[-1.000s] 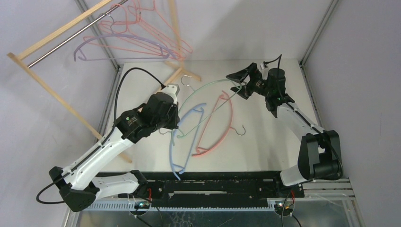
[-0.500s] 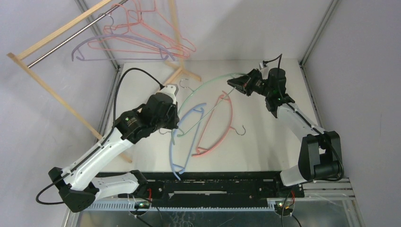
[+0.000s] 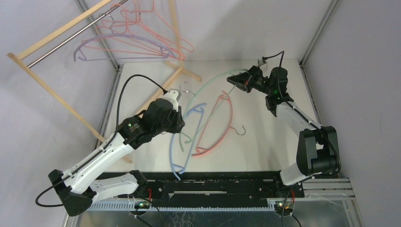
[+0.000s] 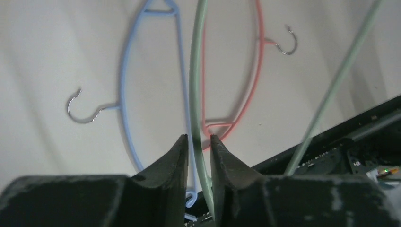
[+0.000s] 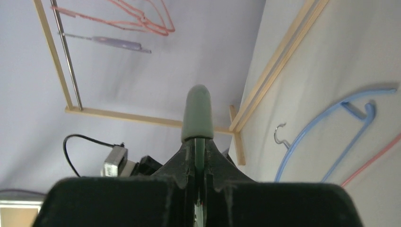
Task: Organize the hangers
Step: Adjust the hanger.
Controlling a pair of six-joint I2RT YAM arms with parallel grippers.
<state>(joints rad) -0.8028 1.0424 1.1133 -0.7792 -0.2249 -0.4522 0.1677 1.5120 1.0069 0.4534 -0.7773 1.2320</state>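
Green hanger (image 4: 196,71) spans between the two arms, lifted off the table (image 3: 265,142) at mid-depth. Right gripper (image 5: 197,144) sits at the far right end of the hanger, its jaws closed tight on the end of the straight bar, with the rounded green tip sticking out just past the fingertips in the right wrist view. Left gripper (image 4: 197,141) sits at the near left end of the same hanger. Its jaws stand only slightly apart and straddle the green arm, with a thin sliver of gap visible on each side, so the fit looks loose rather than clamped. Blue hanger (image 4: 122,75) lies flat on the table below the green one, hook pointing left in the top view. Pink hanger (image 4: 258,66) lies flat just right of the blue one, hook pointing right. The green hanger's straight bar crosses above both. Wooden rack (image 3: 61,101) stands at the left, its feet on the table. On its metal rod hang a lilac hanger (image 3: 123,36) and several thin pink wire hangers (image 5: 94,18), bunched close together.
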